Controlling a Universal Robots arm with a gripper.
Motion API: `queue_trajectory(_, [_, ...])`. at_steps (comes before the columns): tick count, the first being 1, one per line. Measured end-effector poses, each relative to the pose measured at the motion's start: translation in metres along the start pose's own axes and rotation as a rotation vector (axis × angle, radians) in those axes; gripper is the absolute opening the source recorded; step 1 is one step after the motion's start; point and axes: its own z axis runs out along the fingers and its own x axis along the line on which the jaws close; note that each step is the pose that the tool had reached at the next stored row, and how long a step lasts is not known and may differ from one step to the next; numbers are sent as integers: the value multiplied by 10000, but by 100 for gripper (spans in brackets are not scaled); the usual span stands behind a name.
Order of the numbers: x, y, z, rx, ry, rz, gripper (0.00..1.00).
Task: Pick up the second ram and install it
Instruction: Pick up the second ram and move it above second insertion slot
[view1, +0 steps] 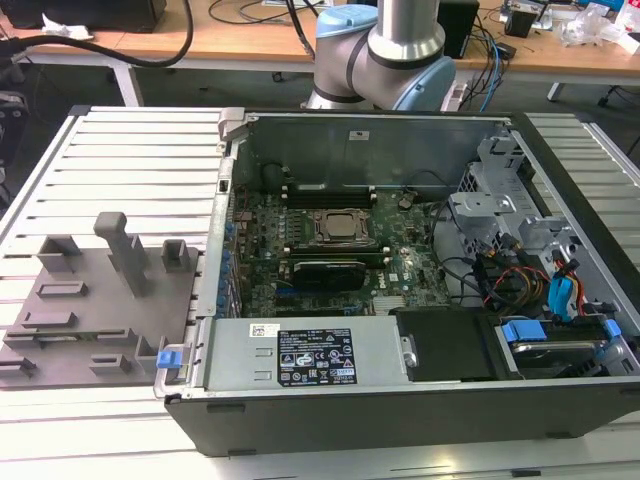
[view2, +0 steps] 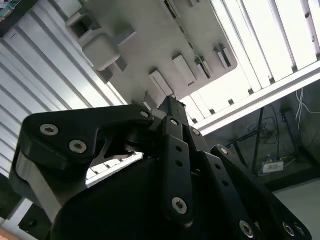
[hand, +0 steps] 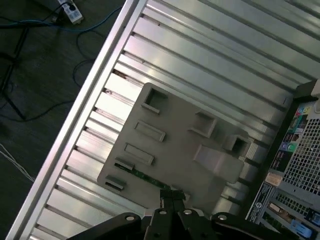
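Note:
The second ram (hand: 145, 176) is a thin green strip standing on edge in a slot along one side of the grey slotted tray (hand: 175, 150). That tray (view1: 95, 305) lies on the ribbed metal table at the exterior view's left, beside the open computer case. My gripper (hand: 173, 194) hangs well above the tray, its tips over one end of the strip, not touching it. In the second wrist view the black fingers (view2: 170, 107) come together to a point over the tray (view2: 145, 35), with nothing between them.
The open computer case (view1: 400, 400) fills the exterior view's middle and right, with the green motherboard (view1: 330, 265), processor socket (view1: 338, 228) and drive cables inside. The arm's base (view1: 385, 50) stands behind the case. The table edge (hand: 87, 95) drops to a floor with cables.

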Motion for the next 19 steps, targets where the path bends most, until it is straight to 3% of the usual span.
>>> queue_trajectory(19, [0, 0, 0, -72, 68, -2846, 11])
